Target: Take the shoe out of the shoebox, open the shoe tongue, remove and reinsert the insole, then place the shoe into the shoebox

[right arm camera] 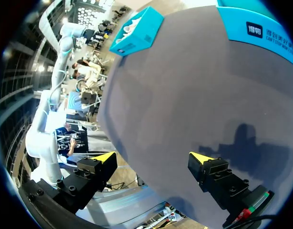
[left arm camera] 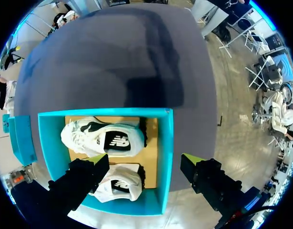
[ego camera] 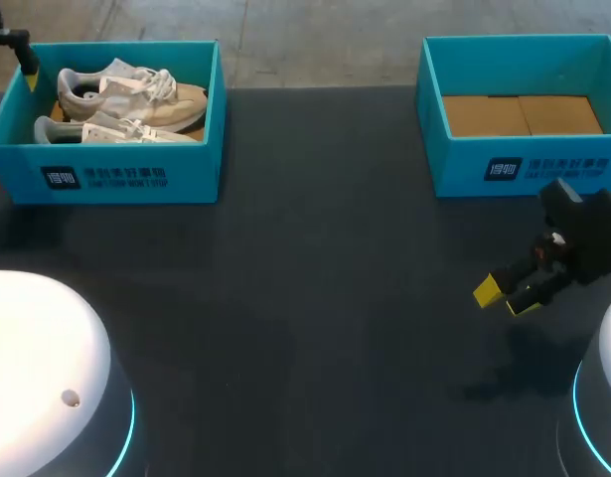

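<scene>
A teal shoebox (ego camera: 131,177) stands at the far left of the table with a pair of pale grey and beige sneakers (ego camera: 136,94) lying inside. In the left wrist view, my left gripper (left arm camera: 146,162) hangs open above this shoebox (left arm camera: 167,152). One fingertip is over the nearer sneaker (left arm camera: 118,185) and the other is past the box wall; the second sneaker (left arm camera: 103,138) lies ahead. In the head view, only a bit of the left gripper (ego camera: 28,68) shows at the box's far left corner. My right gripper (ego camera: 509,293) is open over bare table, holding nothing, as the right wrist view (right arm camera: 152,157) also shows.
A second teal shoebox (ego camera: 524,169) stands at the far right, holding only brown cardboard (ego camera: 524,114). The dark tabletop (ego camera: 315,298) stretches between the boxes. Two rounded white robot bases (ego camera: 37,368) rise at the near corners.
</scene>
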{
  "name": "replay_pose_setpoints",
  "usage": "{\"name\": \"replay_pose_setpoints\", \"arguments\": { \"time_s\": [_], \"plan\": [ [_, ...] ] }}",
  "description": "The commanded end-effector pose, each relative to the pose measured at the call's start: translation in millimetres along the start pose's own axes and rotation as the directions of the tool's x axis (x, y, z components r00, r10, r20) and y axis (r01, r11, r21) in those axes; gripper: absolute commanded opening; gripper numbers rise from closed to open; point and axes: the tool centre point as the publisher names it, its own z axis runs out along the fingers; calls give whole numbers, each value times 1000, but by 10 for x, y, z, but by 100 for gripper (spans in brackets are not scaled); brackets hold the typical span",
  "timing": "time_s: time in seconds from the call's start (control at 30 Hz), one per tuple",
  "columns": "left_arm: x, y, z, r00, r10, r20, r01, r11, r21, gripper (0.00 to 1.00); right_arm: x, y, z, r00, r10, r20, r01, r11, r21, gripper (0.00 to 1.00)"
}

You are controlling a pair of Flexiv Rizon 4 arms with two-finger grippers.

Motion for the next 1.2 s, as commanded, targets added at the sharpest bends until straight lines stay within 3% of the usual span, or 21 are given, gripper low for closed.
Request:
{"name": "replay_pose_setpoints", "arguments": {
  "time_s": [0.03, 0.43, 1.2],
  "plan": [
    [-32, -92, 87, 1000, 9, 0, -9, 999, -42, 100, 4, -8, 2, 1000, 1, 2, -1, 1000, 0, 100],
    [-119, -151, 283, 1000, 22, -6, -22, 999, -36, 100, 4, -8, 2, 1000, 1, 2, -1, 1000, 0, 100],
    [-144, 61, 690, 1000, 17, -11, -17, 1000, -11, 100, 4, -8, 2, 1000, 1, 2, -1, 1000, 0, 100]
  ]
}}
